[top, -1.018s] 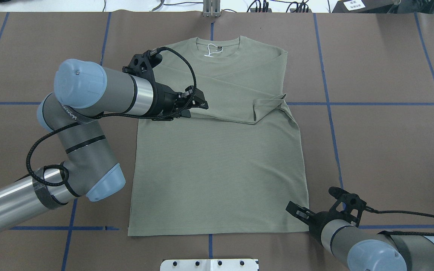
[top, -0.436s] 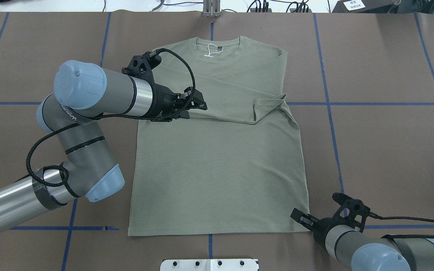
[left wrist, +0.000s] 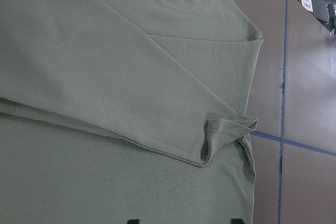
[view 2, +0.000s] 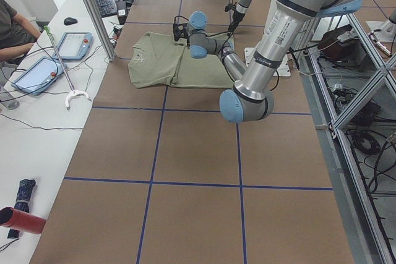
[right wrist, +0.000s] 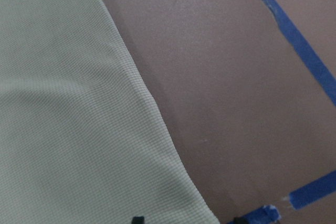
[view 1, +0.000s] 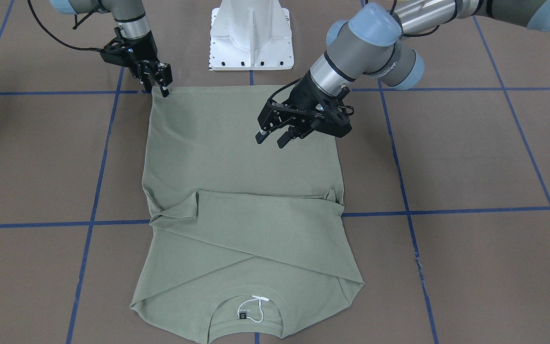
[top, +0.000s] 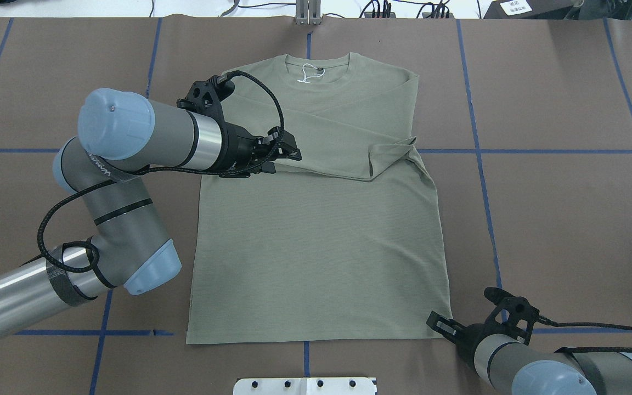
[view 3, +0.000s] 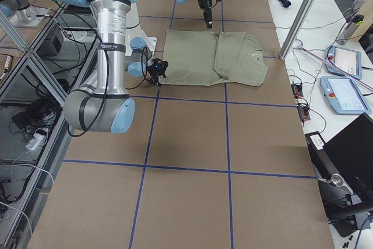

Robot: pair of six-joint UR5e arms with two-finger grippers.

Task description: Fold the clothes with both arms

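Fingers [view 1: 261, 137] of the black two-finger left gripper [view 1: 271, 139] and the right gripper [view 1: 159, 87] are standing open. Soft, light and limp, the sage-green knit shirt [top: 316, 241] is probably wanting pinches at its 5 and 7 o'clock hem corners, seen overhead.

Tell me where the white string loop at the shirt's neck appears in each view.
Front-facing: string loop bottom centre.
Overhead: top centre.
Exterior left: too small to tell.
Exterior right: too small to tell.
Left wrist: maybe a sliver at top edge.
Right wrist: not in it.
Landmark: the shirt's round collar.
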